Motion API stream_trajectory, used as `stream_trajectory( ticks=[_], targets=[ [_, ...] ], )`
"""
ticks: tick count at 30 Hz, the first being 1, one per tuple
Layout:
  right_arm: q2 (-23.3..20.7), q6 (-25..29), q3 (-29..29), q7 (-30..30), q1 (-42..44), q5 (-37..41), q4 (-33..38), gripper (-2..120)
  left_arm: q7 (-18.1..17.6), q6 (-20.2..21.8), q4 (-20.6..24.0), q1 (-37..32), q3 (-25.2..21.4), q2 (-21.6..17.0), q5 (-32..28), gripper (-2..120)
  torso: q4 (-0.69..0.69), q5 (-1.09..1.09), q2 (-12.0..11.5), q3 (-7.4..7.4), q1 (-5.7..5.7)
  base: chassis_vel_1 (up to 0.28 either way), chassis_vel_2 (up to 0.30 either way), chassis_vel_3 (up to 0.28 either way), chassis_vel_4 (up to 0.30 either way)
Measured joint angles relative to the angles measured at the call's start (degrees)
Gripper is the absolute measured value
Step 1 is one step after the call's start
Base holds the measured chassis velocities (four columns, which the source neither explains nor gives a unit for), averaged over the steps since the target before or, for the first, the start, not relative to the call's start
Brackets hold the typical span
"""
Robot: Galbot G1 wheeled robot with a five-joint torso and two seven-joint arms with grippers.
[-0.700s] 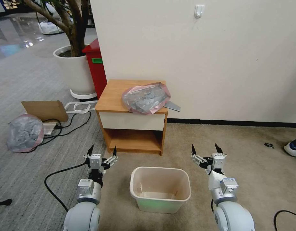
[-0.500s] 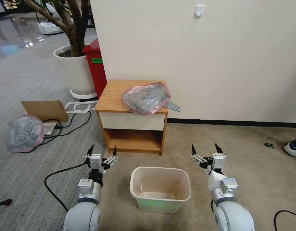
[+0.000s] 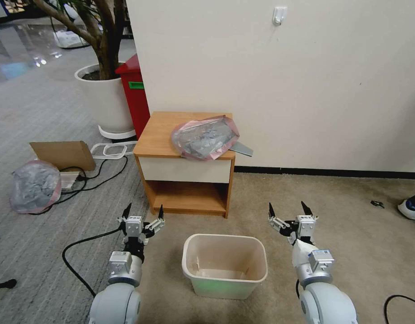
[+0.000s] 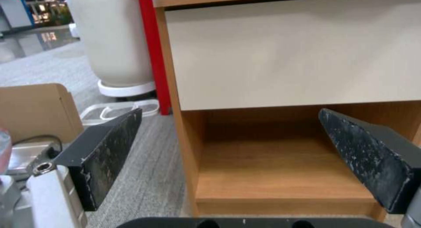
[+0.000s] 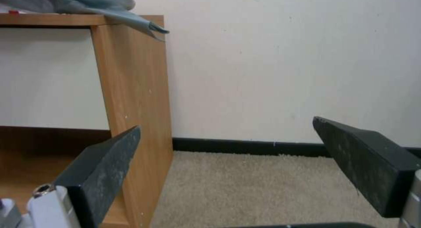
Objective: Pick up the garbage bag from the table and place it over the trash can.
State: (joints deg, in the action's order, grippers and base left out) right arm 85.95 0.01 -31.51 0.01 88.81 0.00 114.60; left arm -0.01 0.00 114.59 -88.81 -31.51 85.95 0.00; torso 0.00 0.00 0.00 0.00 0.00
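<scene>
Both grippers sit low in the head view with nothing between their fingers: the left gripper (image 3: 143, 210) in the lower left of the frame, fingers spread wide and pointing up-frame, and the right gripper (image 3: 287, 209) in the lower right, spread just as wide. Between the two arms, at the bottom centre of the frame, the trash can (image 3: 224, 265) stands upright on the beige carpet, its cream walls bare and its rim uncovered. Above it, in the middle of the frame, the table (image 3: 162, 130) stands against the white wall, and the garbage bag (image 3: 205, 137) lies crumpled on the right half of its light-brown top, grey plastic with a pink hem, one grey corner hanging past the table's right edge. Well apart from both grippers, the bag is touched by neither. Left of the table stand a red bin (image 3: 134, 92) and a big white plant pot (image 3: 106, 96) with a tree trunk rising from it; farther left on the grey carpet lie a piece of cardboard (image 3: 63, 154) and a stuffed grey-and-pink bundle (image 3: 34, 186). From the left wrist view the spread fingers (image 4: 107, 146) frame the table's white drawer front (image 4: 289, 54) and open lower shelf. From the right wrist view the fingers (image 5: 103, 165) frame the table's side panel and the wall, with the bag's grey corner (image 5: 136, 21) overhanging at the upper left of the frame.
</scene>
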Motion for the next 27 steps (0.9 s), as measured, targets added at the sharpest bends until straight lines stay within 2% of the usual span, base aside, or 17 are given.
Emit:
stream_trajectory(
  ticks=[8,12,15,16,18,20,21,27],
  targets=[
    [0.0,0.0,0.0,0.0,0.03,0.01,0.06,100,0.0,0.01,0.04,-0.03,-0.01,0.0,-0.01,100,0.0,0.0,0.0,0.0,0.0,0.0,0.0,0.0,0.0],
    [0.24,-0.71,-0.58,0.71,1.26,0.86,3.19,100,-0.04,0.25,0.88,-0.59,-0.18,-0.09,-0.1,100,0.0,-0.01,0.0,0.0,0.0,0.0,0.0,0.0,0.0],
    [0.6,-1.78,-1.47,1.89,3.1,2.1,7.89,100,-0.47,1.67,5.22,-3.67,-1.24,-0.83,-1.09,100,-0.02,-0.03,0.01,0.0,0.0,0.0,0.0,0.0,0.0],
    [0.6,-1.78,-1.47,1.89,3.1,2.1,7.89,100,-0.47,1.67,5.22,-3.67,-1.24,-0.83,-1.09,100,-0.02,-0.03,0.01,0.0,0.0,0.0,0.0,0.0,0.0],
    [0.69,-2.29,-1.6,2.2,3.69,2.58,9.26,100,-0.88,3.01,8.96,-6.27,-2.15,-1.47,-1.98,100,0.01,0.06,0.0,0.0,-0.01,0.0,0.0,0.0,0.0],
    [0.94,-3.6,-2.23,3.16,4.99,3.91,12.48,100,-1.22,4.23,12.39,-8.74,-2.96,-2.05,-2.82,100,0.01,-0.02,0.01,0.0,0.0,0.0,0.0,0.0,0.0],
    [0.94,-3.6,-2.23,3.16,4.99,3.91,12.48,100,-1.22,4.23,12.39,-8.74,-2.96,-2.05,-2.82,100,0.01,-0.02,0.01,0.0,0.0,0.0,0.0,0.0,0.0],
    [1.87,-8.49,-4.09,6.52,9.48,8.53,22.83,100,-2.21,7.47,21.73,-15.31,-5.22,-3.62,-4.99,100,0.0,0.0,0.01,0.0,0.0,0.0,0.0,0.0,0.0]
  ],
)
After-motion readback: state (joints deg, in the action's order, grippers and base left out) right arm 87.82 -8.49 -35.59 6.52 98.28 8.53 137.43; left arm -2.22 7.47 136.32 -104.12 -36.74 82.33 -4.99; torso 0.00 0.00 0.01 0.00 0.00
